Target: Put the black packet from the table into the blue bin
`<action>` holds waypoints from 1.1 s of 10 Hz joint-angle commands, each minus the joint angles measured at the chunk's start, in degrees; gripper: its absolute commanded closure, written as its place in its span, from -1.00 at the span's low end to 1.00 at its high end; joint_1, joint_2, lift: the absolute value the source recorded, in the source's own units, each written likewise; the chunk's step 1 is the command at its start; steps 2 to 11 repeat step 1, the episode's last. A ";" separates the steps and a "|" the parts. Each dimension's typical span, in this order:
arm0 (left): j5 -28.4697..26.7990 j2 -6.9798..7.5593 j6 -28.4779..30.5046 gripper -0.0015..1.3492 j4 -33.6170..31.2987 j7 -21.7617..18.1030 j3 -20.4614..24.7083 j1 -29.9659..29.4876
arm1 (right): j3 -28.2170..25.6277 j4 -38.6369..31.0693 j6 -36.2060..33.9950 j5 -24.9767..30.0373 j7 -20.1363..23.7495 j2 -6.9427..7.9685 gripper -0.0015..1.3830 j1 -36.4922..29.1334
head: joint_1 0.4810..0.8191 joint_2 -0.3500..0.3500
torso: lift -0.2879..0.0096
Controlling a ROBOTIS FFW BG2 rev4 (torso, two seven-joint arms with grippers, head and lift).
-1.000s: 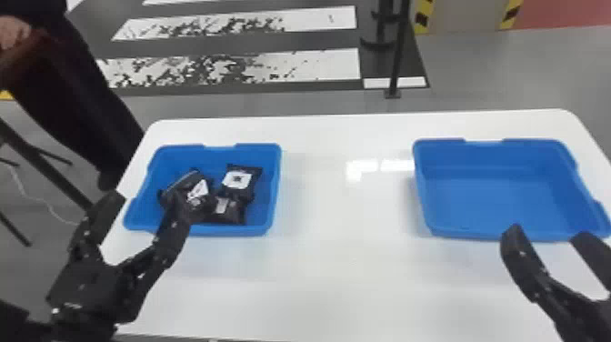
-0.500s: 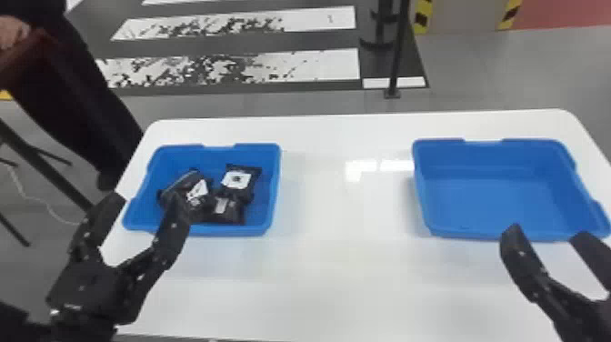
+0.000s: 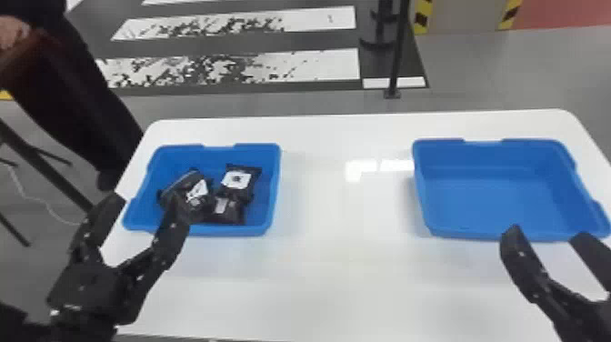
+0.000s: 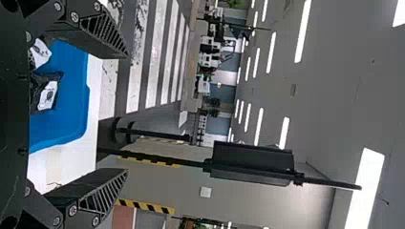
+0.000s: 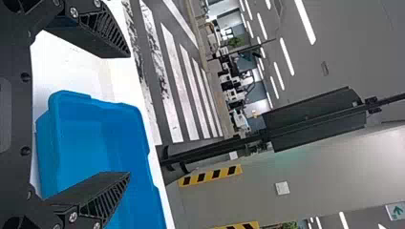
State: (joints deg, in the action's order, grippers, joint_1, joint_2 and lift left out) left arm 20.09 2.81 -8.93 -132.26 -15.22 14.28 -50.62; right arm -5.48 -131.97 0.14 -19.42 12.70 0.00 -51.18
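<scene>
Left of centre in the frame, the left blue bin holds three black packets, bunched together: the left packet, tilted, white label showing; the upper-right packet, squarish white label up; the lower packet, small pale label, near the front wall. Which one is the task's packet: can't tell, but every black packet in view sits inside this bin. Left gripper, lower left of the frame, fingers spread apart, nothing between them; one fingertip overlaps the left packet in the head view, contact unclear, no grip. Right gripper, lower right of the frame, also spread wide with nothing held, just in front of the right blue bin as the head view shows it. Both bins stand upright on the white table, well apart. Progress, judged from this: putting-in looks done if the left bin is the target; packet inside, released. If the right bin was meant, pick and transfer are both left to do; the task line doesn't say which. Likely step: finished or clearing off. Left over, probably: just back the left gripper away from the left bin, minding the rim and the tilted packet so neither gets knocked.
</scene>
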 commanded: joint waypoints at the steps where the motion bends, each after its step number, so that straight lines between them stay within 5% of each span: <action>1: 0.02 0.00 -0.21 -0.72 0.00 0.02 0.00 0.00 | 0.00 0.00 0.00 -0.11 0.05 0.05 -0.80 0.00 | 0.27 0.33 | 0.20; 11: 0.02 0.00 -0.21 -0.72 0.00 0.02 0.00 0.00 | 0.00 0.00 0.00 -0.11 0.05 0.05 -0.80 0.00 | 0.27 0.33 | 0.20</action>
